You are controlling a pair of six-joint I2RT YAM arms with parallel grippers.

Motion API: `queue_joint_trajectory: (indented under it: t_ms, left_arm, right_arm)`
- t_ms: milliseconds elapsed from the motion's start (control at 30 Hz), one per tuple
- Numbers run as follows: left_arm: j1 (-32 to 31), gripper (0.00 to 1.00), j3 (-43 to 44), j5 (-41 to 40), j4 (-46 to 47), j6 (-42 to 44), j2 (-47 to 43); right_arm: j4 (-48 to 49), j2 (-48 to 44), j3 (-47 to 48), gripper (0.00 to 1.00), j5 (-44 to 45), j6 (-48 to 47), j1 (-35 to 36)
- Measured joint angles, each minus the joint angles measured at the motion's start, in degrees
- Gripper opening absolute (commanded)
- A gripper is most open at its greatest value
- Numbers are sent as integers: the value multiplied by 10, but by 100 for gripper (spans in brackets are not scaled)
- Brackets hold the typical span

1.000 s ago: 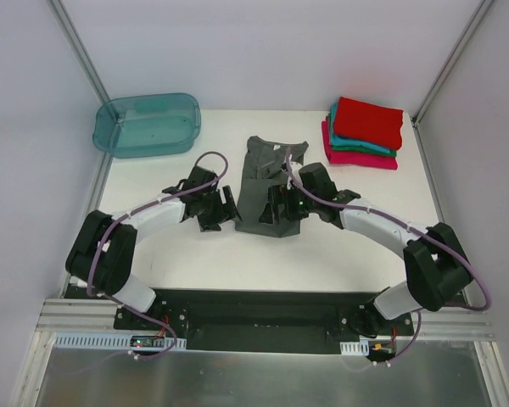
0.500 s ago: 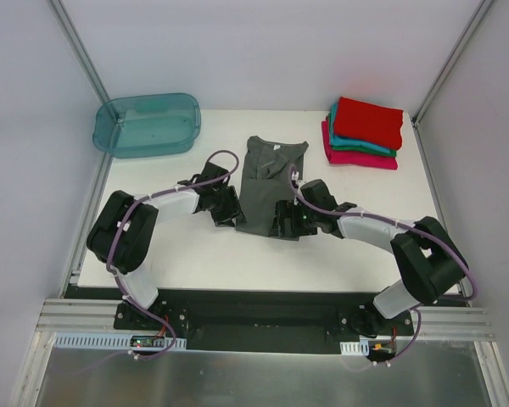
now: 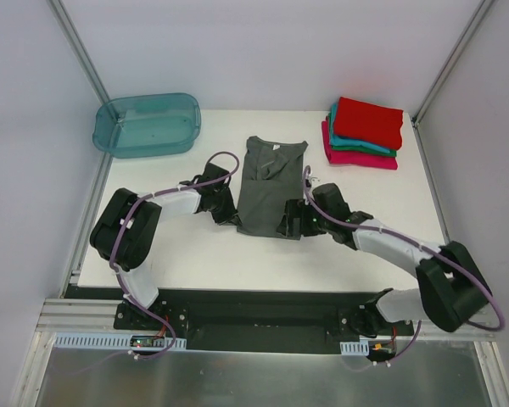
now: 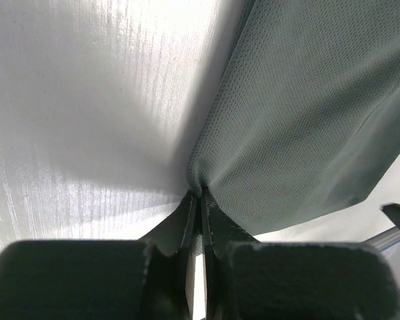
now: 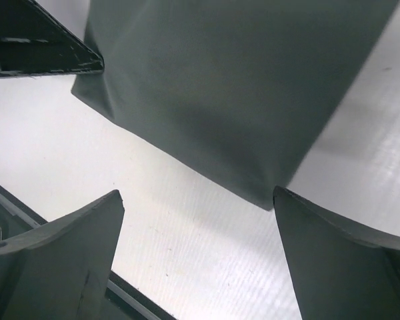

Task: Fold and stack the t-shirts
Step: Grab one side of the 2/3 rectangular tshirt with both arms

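A dark grey t-shirt (image 3: 267, 182) lies lengthwise in the middle of the table, its neck at the far end. My left gripper (image 3: 234, 215) is shut on the shirt's near left corner; in the left wrist view the jaws (image 4: 199, 195) pinch the edge of the grey cloth (image 4: 300, 113). My right gripper (image 3: 290, 227) stands open at the near right corner. In the right wrist view its fingers straddle bare table (image 5: 197, 193), with the shirt's corner (image 5: 240, 87) just ahead of the right fingertip. Red, teal and magenta-pink folded t-shirts (image 3: 365, 129) are stacked at the back right.
A translucent teal plastic tub (image 3: 147, 125) stands at the back left corner. Metal frame posts rise at both back corners. The table's near edge and the black mounting rail (image 3: 263, 309) lie close behind the grippers. One left finger (image 5: 40, 40) shows top left in the right wrist view.
My left gripper has moved onto the shirt's near left corner and shut on it. My right gripper has slid toward the near right corner and stayed open.
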Motion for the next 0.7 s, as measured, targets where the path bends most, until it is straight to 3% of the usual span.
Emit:
queue_joint_trajectory:
  t_ms: [133, 267, 500, 700]
  left_arm:
    - [-3, 0, -3, -2, 5, 0, -2]
    - [-3, 0, -9, -3, 8, -1, -5]
    - [-11, 0, -11, -6, 8, -2, -8]
    - [-11, 0, -14, -8, 10, -2, -10]
  right_arm:
    - [-12, -96, -29, 96, 50, -8, 0]
    - [-39, -122, -31, 99, 85, -5, 0]
    - [-59, -56, -36, 73, 114, 35, -2]
    - [-59, -5, -30, 59, 122, 72, -2]
